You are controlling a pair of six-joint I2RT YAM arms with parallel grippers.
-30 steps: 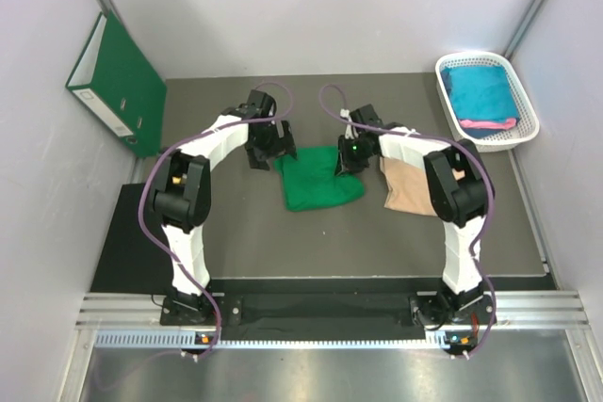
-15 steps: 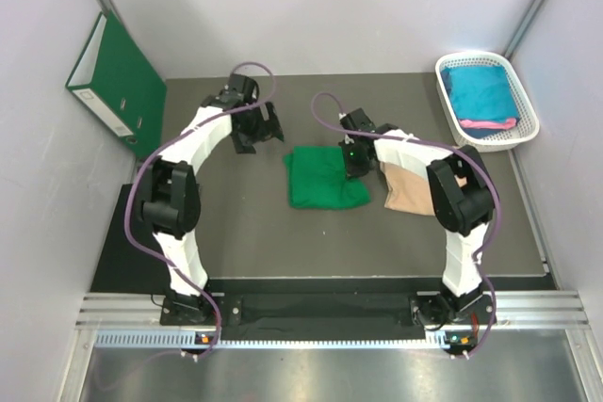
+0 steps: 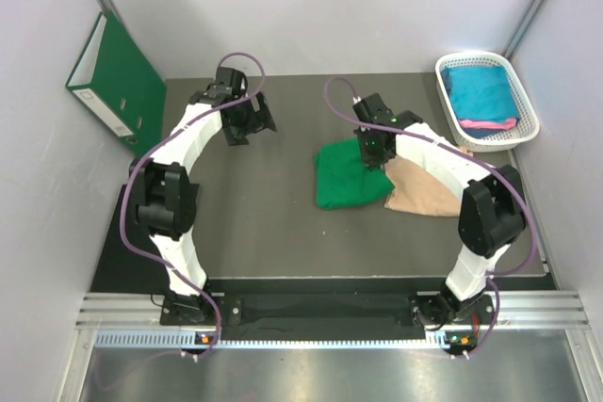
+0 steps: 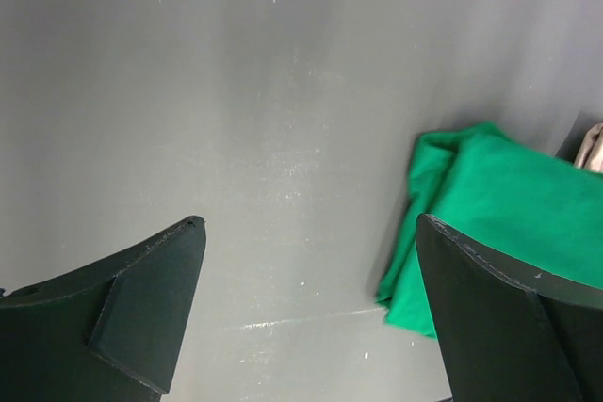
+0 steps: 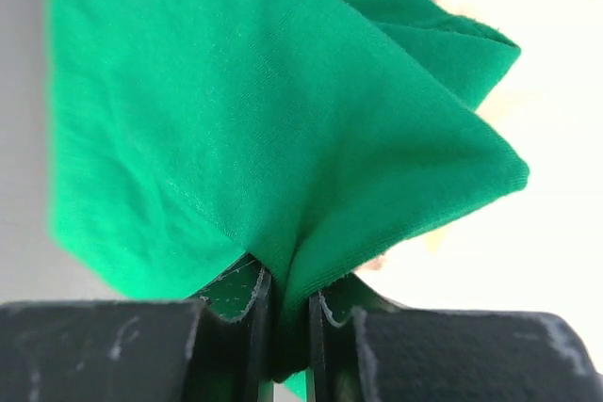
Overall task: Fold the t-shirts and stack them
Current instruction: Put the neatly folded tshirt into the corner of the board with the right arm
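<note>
On the dark grey mat (image 3: 254, 218) between pale walls (image 3: 377, 7), my right gripper (image 5: 285, 298) pinches the green shirt (image 3: 344, 181), overlapping the beige shirt (image 3: 424, 193); my left gripper (image 4: 311, 233) hangs wide open.

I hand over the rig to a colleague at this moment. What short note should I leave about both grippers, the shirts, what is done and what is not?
Left gripper: open, empty, over the bare table, left of the green shirt.
Right gripper: shut on a fold of the green shirt.
Shirts: the green one hangs from the right gripper, its right edge against the beige shirt. The teal shirt and pink shirt are in the white basket.
Done: green and beige look folded.
Left: probably set green on beige, then handle the basket shirts.
</note>
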